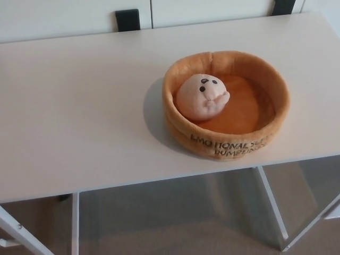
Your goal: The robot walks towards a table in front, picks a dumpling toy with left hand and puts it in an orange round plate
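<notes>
One pale pink plush dumpling toy (202,96), inside one orange round plush plate (228,144), on one white tabletop (79,111), no robot hand visible, state cannot be told.

One dumpling toy (202,96); one orange plate (228,143); one table (79,117).
</notes>
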{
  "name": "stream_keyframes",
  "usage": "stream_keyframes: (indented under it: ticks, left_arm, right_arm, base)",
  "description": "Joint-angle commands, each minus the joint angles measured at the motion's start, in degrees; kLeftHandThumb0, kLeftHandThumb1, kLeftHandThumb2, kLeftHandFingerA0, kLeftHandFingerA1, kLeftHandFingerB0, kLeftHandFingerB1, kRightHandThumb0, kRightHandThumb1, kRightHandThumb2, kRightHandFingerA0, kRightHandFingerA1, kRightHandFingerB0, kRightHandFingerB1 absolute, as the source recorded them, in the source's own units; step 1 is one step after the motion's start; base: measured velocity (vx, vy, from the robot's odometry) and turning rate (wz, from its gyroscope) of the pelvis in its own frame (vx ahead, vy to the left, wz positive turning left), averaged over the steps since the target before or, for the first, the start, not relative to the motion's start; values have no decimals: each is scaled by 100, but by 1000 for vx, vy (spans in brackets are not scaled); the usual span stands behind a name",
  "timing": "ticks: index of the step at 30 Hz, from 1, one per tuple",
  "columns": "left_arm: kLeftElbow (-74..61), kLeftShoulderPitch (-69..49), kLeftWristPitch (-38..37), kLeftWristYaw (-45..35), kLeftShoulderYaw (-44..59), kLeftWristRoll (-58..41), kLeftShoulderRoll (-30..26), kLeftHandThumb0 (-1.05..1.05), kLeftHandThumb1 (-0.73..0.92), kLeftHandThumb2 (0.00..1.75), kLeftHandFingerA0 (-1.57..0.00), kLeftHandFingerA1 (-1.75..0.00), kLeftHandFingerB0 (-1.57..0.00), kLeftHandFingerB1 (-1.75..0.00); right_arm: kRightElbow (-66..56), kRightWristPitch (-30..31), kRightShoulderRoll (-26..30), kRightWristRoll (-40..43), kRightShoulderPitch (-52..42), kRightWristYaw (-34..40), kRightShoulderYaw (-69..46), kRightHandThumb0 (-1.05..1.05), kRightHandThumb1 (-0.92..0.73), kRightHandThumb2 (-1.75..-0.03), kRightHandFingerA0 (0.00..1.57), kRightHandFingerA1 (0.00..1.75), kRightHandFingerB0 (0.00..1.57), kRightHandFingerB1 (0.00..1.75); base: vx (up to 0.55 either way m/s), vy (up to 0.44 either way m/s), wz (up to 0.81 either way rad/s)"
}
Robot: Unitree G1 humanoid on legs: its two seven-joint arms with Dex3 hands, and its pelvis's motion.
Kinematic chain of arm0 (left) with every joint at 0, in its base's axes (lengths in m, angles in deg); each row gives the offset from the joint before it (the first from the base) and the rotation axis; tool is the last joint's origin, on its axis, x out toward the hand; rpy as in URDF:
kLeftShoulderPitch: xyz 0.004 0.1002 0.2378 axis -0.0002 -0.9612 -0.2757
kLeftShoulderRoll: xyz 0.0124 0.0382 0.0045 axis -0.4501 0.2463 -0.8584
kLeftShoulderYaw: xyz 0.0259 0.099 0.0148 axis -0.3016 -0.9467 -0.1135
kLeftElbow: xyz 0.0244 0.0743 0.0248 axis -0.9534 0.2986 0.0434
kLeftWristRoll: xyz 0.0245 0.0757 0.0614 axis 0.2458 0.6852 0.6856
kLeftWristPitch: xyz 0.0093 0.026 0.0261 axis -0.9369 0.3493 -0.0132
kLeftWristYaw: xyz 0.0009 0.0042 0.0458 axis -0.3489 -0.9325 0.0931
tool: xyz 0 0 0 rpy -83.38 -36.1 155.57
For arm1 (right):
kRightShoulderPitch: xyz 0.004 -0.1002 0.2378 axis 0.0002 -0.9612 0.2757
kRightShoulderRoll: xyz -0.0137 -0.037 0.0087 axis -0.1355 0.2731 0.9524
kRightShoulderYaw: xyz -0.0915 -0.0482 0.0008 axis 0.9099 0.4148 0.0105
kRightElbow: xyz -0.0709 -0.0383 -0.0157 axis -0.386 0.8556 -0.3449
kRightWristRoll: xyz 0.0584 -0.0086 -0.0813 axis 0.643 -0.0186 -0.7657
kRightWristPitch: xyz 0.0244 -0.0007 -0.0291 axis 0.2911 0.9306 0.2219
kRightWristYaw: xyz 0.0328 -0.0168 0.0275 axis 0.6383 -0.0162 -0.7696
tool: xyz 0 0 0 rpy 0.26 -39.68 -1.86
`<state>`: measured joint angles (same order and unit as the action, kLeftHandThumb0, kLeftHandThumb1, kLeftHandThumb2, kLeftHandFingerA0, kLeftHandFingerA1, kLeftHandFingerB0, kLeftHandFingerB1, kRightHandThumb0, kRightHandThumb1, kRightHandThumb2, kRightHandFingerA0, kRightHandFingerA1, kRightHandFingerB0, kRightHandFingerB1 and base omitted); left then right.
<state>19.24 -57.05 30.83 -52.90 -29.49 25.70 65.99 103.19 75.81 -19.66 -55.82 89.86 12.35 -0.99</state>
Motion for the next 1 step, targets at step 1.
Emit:
stream_keyframes:
  ticks: [1]
  left_arm:
    - [91,26,-161,25,46,-207,-117,-31,57,58,-77,-96,-28,-30]
  right_arm:
    - [-6,92,54,45,30,-27,-74,-26,-58,-102,43,69,7,47]
  base:
    - [0,0,0]
